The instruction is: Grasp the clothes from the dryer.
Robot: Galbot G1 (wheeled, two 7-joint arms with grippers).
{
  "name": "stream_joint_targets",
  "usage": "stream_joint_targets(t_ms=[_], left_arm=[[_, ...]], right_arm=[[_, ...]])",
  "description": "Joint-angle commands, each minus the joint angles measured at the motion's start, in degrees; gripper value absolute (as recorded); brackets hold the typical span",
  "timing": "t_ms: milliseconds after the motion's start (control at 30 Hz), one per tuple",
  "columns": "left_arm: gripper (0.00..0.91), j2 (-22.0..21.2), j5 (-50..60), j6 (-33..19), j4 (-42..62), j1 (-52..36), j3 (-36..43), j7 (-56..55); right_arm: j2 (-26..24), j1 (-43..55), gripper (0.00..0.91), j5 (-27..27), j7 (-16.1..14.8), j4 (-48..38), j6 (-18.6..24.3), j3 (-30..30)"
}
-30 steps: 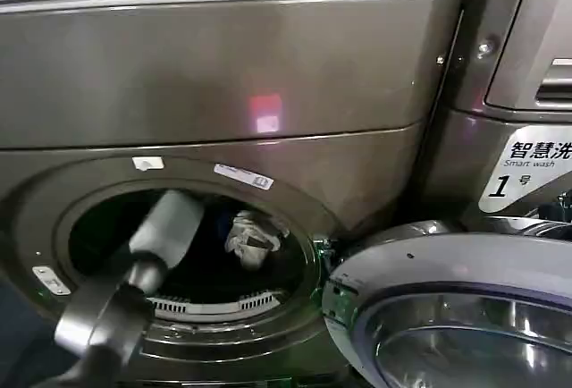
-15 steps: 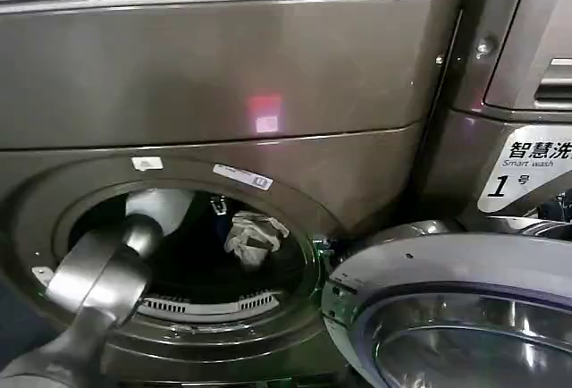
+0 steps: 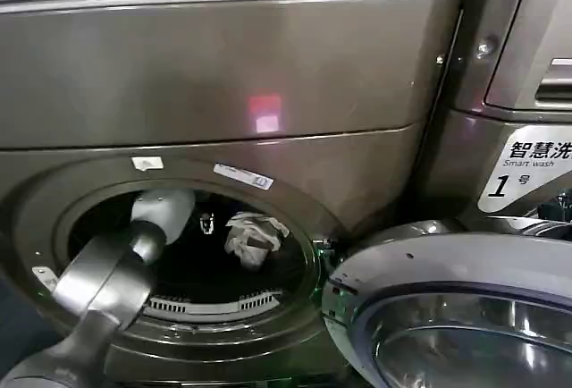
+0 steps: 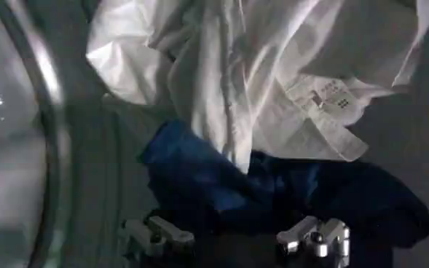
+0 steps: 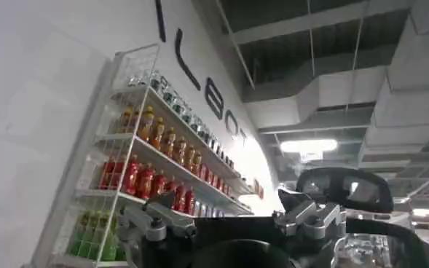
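Note:
The dryer [image 3: 223, 75] is a bronze-grey front loader with its round porthole open. My left arm [image 3: 107, 272] reaches through the porthole into the dark drum. The clothes [image 3: 253, 238] lie inside to the right of my wrist: a crumpled pale white bundle [image 4: 272, 80] over a dark blue garment [image 4: 199, 171]. My left gripper [image 4: 236, 235] is open just short of the blue garment, one finger on each side of its near edge and nothing clamped. My right gripper [image 5: 232, 222] is open and holds nothing, pointing up at the room away from the dryer.
The dryer's round glass door [image 3: 456, 316] hangs open at the lower right, close beside the porthole. A neighbouring machine [image 3: 527, 66] with a white "1" sticker [image 3: 527, 169] stands at the right. A shelf of bottles [image 5: 148, 167] lines a wall.
My left arm has pushed further into the drum and its elbow has risen in front of the porthole. The gripper tip has dropped a little. The clothes have stayed where they were.

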Motion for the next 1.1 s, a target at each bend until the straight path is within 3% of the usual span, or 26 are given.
stream_joint_targets(t_ms=[33,333,600,733,933,1100], left_arm=[[0.000,0.43,1.08,-0.56,-0.38,0.30,1.06,0.99],[0.000,0.76,-0.26,-1.17,-0.27,0.44,-0.17,-0.28],[0.000,1.18,-5.81,-0.68,-3.45,1.07,-11.08,-8.90],[0.000,2.35,-14.85,2.25,-12.34,6.32,-18.57,-17.56],[0.000,7.05,-26.01,7.19,-29.87,18.38,-21.03,-28.08],[0.000,6.99,-35.69,12.02,-42.16,25.55,-23.23,-37.66]], right_arm=[[0.15,-0.11,0.907,-0.02,0.03,0.09,0.01,0.06],[0.48,-0.49,0.907,0.04,0.07,0.34,0.09,0.19],[0.70,-0.70,0.907,0.16,0.20,0.74,0.07,0.22],[0.59,-0.23,0.907,-0.01,0.17,0.61,0.06,-0.14],[0.43,0.05,0.907,-0.34,0.23,-0.07,0.30,-0.23],[-0.06,0.65,0.907,-0.61,0.67,-0.20,0.13,-0.88]])
